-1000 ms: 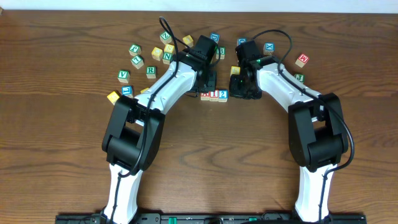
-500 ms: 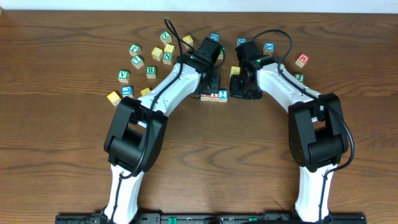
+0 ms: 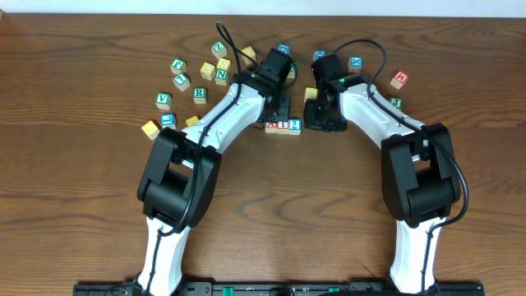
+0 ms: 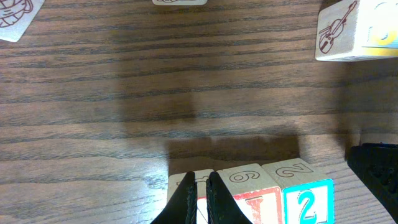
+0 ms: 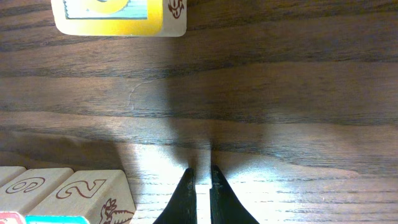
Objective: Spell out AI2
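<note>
Three blocks stand in a row on the table: a red-lettered A block (image 3: 270,126), a red I block (image 3: 283,126) and a blue 2 block (image 3: 294,125). In the left wrist view my left gripper (image 4: 199,182) is shut and empty, its tips over the top of the A block (image 4: 179,186), with the I block (image 4: 252,198) and the 2 block (image 4: 305,202) to its right. My left gripper (image 3: 278,113) is just behind the row. My right gripper (image 3: 322,120) is shut and empty, down at the table right of the 2 block (image 5: 81,193); in the right wrist view its tips (image 5: 200,179) are apart from that block.
Several loose letter blocks lie at the back left (image 3: 200,94) and back right (image 3: 399,80). A yellow block (image 5: 118,15) lies just beyond my right gripper. A block with a violin picture (image 4: 357,31) lies beyond my left gripper.
My left arm has shifted slightly to the right behind the row over the last second. The blocks and the right arm have not visibly moved.
</note>
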Robot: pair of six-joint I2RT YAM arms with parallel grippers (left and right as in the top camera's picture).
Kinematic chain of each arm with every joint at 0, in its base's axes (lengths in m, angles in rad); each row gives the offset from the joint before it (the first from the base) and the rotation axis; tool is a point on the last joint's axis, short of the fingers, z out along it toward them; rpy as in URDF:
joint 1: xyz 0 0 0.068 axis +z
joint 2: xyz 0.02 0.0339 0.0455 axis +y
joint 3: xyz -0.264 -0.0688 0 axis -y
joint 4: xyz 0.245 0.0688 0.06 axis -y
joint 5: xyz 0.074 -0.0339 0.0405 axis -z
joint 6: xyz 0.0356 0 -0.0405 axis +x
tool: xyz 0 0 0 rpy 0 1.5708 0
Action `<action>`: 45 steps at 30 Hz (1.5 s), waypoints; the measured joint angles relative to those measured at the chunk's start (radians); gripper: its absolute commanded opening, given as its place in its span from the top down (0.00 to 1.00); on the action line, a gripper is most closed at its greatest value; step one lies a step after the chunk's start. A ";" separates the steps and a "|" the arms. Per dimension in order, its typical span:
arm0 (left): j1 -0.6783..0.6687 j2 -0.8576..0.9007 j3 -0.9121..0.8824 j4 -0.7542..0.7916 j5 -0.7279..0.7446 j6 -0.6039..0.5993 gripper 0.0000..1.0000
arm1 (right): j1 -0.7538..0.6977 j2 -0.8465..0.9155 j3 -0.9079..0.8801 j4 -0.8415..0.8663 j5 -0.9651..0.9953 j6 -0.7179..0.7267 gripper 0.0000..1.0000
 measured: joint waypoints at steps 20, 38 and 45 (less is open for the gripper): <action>0.005 0.000 -0.008 0.017 -0.007 0.000 0.92 | 0.000 -0.001 0.000 -0.001 0.004 0.000 0.96; 0.005 0.000 -0.011 0.005 -0.007 0.000 0.92 | 0.000 -0.001 0.000 -0.001 0.006 0.000 0.95; 0.005 0.000 -0.011 -0.004 -0.007 0.000 0.92 | 0.000 -0.001 0.000 -0.001 0.006 0.000 0.95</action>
